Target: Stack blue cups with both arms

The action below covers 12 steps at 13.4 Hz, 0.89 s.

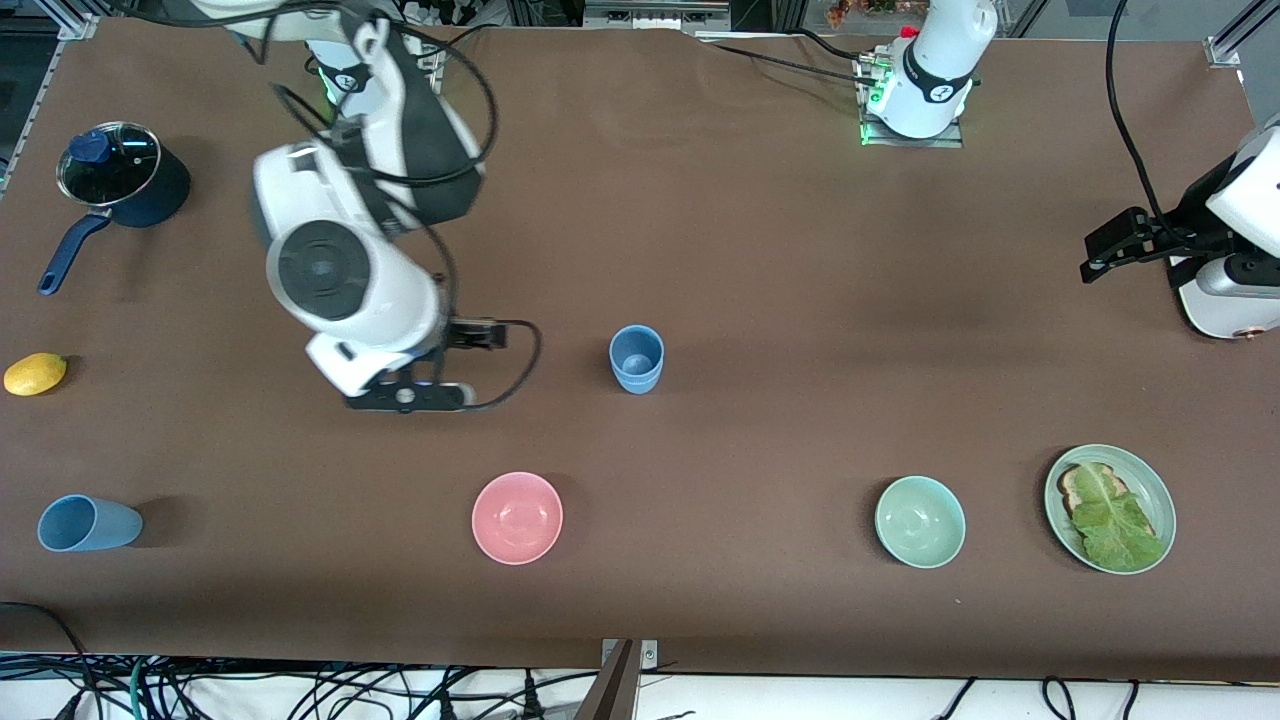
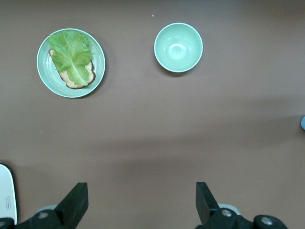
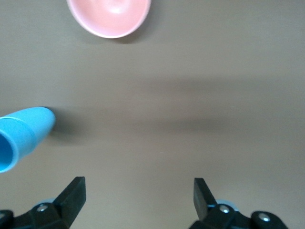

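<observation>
On the brown table (image 1: 760, 280) in the front view, you are seeing one blue cup (image 1: 636, 359) standing upright mid-table and a second blue cup (image 1: 88, 523) lying on its side toward the right arm's end, nearer the camera. The right gripper (image 1: 410, 396) is hanging over bare table between them; the left gripper (image 1: 1110, 248) is waiting above the left arm's end.

In the left wrist view, your left gripper (image 2: 142, 205) is spreading wide, empty, with a pale green bowl (image 2: 178, 47) and a plate of toast and lettuce (image 2: 71, 62) ahead.

In the right wrist view, your right gripper (image 3: 139, 199) is gaping wide, holding nothing, near the upright cup (image 3: 24, 135) and a pink bowl (image 3: 109, 16).
</observation>
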### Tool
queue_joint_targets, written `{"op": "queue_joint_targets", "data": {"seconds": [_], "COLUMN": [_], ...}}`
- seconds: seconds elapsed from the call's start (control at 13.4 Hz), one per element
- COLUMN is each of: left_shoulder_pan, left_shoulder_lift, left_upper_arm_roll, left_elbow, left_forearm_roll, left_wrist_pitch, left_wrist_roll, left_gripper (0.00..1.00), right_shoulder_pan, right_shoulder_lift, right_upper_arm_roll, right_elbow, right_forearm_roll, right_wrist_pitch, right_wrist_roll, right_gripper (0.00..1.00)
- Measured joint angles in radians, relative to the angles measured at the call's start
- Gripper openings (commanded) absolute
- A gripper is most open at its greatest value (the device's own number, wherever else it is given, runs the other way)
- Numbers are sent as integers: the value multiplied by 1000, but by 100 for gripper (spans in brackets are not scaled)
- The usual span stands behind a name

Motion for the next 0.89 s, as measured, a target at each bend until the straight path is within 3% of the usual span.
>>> {"op": "queue_joint_targets", "data": {"seconds": [0.22,0.6,0.74,0.89], "left_shoulder_pan": [-3,-49,-50,-50], "left_shoulder_lift": [0,0,1,2], "left_upper_arm_roll": [0,51,53,53], "left_elbow": [0,-1,-1,-1], "left_forearm_roll": [0,0,0,0], "left_wrist_pitch": [0,0,-1,-1], "left_wrist_roll": [0,0,0,0], "left_gripper": [99,99,99,99], "right_shoulder_pan": [-52,-252,-346,-370], "right_shoulder_lift": [-61,-348,-471,-566], "right_upper_arm_roll": [-34,-25,13,26], "right_elbow": [-81,-457,-530,-549], "right_forearm_roll": [-5,-36,-86,-153], "right_wrist_pitch": [15,223,205,91], "right_wrist_roll": [-45,-222,-305,-327], "right_gripper": [100,100,100,100]}}
